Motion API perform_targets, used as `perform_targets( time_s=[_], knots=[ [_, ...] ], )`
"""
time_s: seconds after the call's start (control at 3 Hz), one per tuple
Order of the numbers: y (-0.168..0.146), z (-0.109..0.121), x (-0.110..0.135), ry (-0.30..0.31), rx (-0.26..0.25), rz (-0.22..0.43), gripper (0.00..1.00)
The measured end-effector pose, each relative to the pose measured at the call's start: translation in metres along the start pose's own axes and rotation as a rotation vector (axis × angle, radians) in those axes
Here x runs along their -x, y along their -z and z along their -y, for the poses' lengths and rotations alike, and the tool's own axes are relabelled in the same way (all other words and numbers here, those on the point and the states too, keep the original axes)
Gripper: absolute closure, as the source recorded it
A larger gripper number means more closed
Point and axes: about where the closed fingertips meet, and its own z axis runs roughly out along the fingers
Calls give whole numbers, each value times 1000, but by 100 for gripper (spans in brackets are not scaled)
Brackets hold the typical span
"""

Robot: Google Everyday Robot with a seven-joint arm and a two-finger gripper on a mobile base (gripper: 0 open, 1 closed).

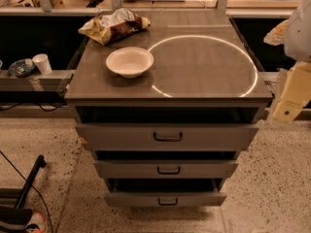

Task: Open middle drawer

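Observation:
The middle drawer [146,169] is a wide grey drawer with a low front and a small black pull handle [168,170] at its centre. It sits a little way out of the grey cabinet [204,67], with a dark gap above its front. The taller top drawer [121,136] and the lowest drawer [136,199] also stand slightly out. My gripper [290,95], a cream-coloured part below the white arm, hangs at the right edge of the view beside the cabinet's top right corner, well above and to the right of the middle drawer's handle.
A white bowl [129,61] and a crumpled snack bag [114,25] lie on the cabinet top. A paper cup [42,63] stands on a ledge at the left. A black pole [30,178] and cables lie on the speckled floor at the lower left.

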Motion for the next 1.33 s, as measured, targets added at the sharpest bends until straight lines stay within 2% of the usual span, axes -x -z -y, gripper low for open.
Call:
perform_targets(
  time_s=[0.33,0.67,1.0,1.33],
  knots=[
    [0,0,0,0,0,0,0],
    [-15,-14,-3,6,-42,36,0],
    [-55,-47,-17,8,-66,86,0],
    [-80,-51,-25,-2,-63,80,0]
  ],
)
